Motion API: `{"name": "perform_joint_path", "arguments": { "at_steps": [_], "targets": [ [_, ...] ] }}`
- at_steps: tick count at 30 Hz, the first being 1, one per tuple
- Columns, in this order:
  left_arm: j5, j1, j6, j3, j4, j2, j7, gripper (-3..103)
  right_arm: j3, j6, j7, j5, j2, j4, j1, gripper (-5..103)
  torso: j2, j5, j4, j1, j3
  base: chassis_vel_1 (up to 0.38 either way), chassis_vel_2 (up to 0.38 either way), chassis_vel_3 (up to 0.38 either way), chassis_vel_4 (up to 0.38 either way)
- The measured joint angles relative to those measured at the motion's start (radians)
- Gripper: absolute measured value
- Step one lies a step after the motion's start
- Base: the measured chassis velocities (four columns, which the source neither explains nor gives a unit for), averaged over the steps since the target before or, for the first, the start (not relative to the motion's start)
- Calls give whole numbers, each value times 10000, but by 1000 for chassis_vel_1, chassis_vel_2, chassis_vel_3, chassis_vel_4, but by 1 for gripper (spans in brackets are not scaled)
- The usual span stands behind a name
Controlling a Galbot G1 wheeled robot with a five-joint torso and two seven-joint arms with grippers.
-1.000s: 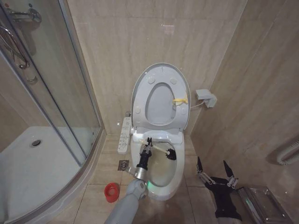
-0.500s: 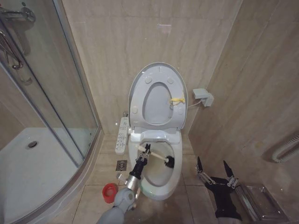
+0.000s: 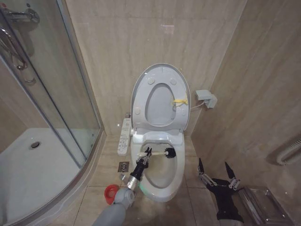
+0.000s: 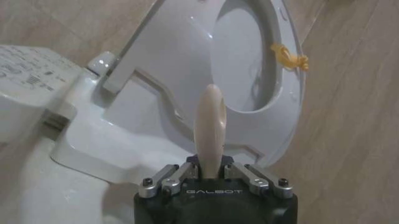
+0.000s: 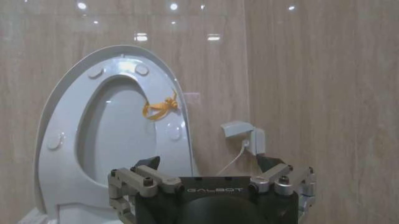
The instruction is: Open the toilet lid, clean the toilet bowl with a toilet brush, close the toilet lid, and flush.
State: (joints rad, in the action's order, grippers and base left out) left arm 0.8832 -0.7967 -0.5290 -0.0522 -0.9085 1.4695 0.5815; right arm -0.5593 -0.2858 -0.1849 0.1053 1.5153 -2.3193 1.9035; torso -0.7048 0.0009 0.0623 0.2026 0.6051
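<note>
**Left arm has the brush inside the open toilet**

In the head view I see my left gripper [image 3: 145, 154] just below the centre of the frame, fingers clamped on the pale handle of the toilet brush [image 3: 162, 153]. The handle runs roughly level toward the right, and the dark bristle head sits near the rear right of the toilet bowl [image 3: 162, 188] — I cannot tell whether the bristles touch the ceramic. From the left wrist camera the handle [image 4: 210, 126] rises straight out between the closed fingers of the left gripper [image 4: 212, 175].

The toilet lid [image 3: 139, 89] stands upright against the tiled wall at the centre of the frame, the seat ring [image 3: 162, 126] raised flat against it, with a yellow tie [image 3: 180, 101] knotted on the ring's right edge.

My right gripper [image 3: 215, 173] sits low in the lower right of the frame, fingers spread wide, holding nothing, well apart from the bowl.

A red holder cup [image 3: 111, 193] stands on the floor tiles at lower left of the bowl — just beside my left arm.
</note>
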Motion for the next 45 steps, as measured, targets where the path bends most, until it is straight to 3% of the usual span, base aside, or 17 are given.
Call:
{"name": "perform_joint_path", "arguments": {
  "at_steps": [6,13,18,27,32,35,43,45],
  "targets": [
    [-36,303,-26,-1,253,186,26,18,0,0,1,0,0,0,0,100,0,-8,14,0,1,0,0,0,0],
    [154,-602,120,-245,-1361,-549,-20,18,0,0,0,0,1,0,0,100,6,-15,29,7,7,0,0,0,0],
    [336,-1245,309,-249,-2535,-1068,-54,18,0,0,0,0,0,0,0,100,6,-14,27,7,7,0,0,0,0],
    [1000,-1671,694,-133,-3559,-1439,-167,18,0,0,0,0,0,0,0,100,6,-12,22,5,4,0,0,0,0],
    [751,-1401,599,122,-3075,-1374,-428,18,0,0,0,0,0,0,0,100,4,-12,21,4,4,0,0,0,0],
    [-429,-1009,160,423,-2226,-1224,-1018,18,0,0,0,0,0,0,0,100,4,-9,16,4,4,0,0,0,0],
    [-1529,-291,-187,423,-989,-841,-1138,18,0,0,1,0,0,0,0,100,4,-8,16,3,4,0,0,0,0],
    [-1909,88,-321,380,-232,-422,-1139,18,0,0,0,0,-1,0,0,100,4,-7,16,3,4,0,0,0,0]
  ]
}}
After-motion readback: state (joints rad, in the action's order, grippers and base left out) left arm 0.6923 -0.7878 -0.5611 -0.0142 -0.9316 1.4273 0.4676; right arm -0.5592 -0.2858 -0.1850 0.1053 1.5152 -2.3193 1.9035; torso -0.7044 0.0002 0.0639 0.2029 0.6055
